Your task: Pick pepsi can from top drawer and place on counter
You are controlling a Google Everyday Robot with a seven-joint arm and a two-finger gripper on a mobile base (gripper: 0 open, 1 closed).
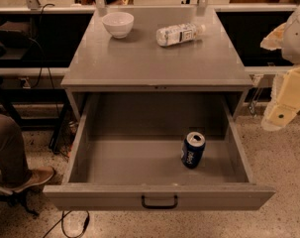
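Because the can stands upright in the drawer, silver top up, a side grasp around the middle of its body looks the plainest hold. I judge it a thin metal can: stiff enough for a firm squeeze if full, easily dented if empty, and the pictures do not tell which. Its painted wall is smooth and probably slick, so the hold should sit near mid-height, not close to the rim. It is small and should be light either way.

It sits on the drawer floor toward the front right, near the right wall but apart from it, with bare floor all round. The drawer is pulled fully out and holds nothing else that I can see. Its front panel carries a small black handle.

On the counter above, a white bowl stands at the back left, with nothing showing inside it. A clear bottle lies on its side just right of the bowl, cap pointing right. The front half of the counter is bare and would take the can.

The gripper hangs at the right edge of the view, beside the counter's right front corner and outside the drawer, well apart from the can. It is fully open. It holds nothing I can see.
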